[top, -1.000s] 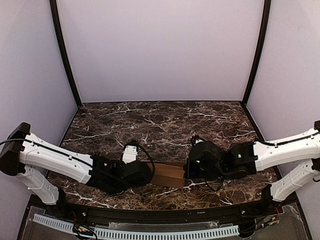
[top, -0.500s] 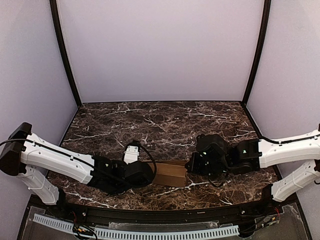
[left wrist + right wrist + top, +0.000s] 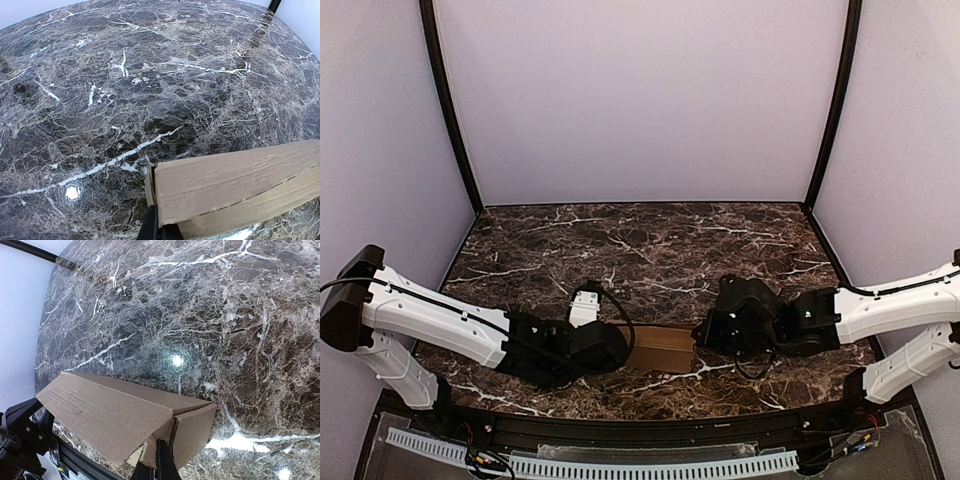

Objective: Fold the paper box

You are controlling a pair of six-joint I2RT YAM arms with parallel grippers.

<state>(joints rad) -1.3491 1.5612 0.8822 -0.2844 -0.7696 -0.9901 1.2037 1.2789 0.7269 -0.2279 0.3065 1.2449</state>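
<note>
The paper box [image 3: 662,348] is a plain brown cardboard tube lying on the marble near the front edge, between the two arms. My left gripper [image 3: 623,351] is at its left end. In the left wrist view the fingertips [image 3: 150,226] are pressed together on the edge of the box [image 3: 235,182] where a narrow end flap sticks out. My right gripper [image 3: 699,337] is at the right end. The right wrist view shows its dark fingers [image 3: 163,460] shut on the cardboard at the corner of the box [image 3: 110,412], beside a folded end flap [image 3: 196,432].
The dark marble tabletop [image 3: 650,250] stretches behind the box to the lilac back wall. Black frame posts [image 3: 450,110] stand at both back corners. A cable tray [image 3: 620,465] runs along the front below the table edge.
The right wrist has turned, and the box has hardly shifted. The left arm has barely moved.
</note>
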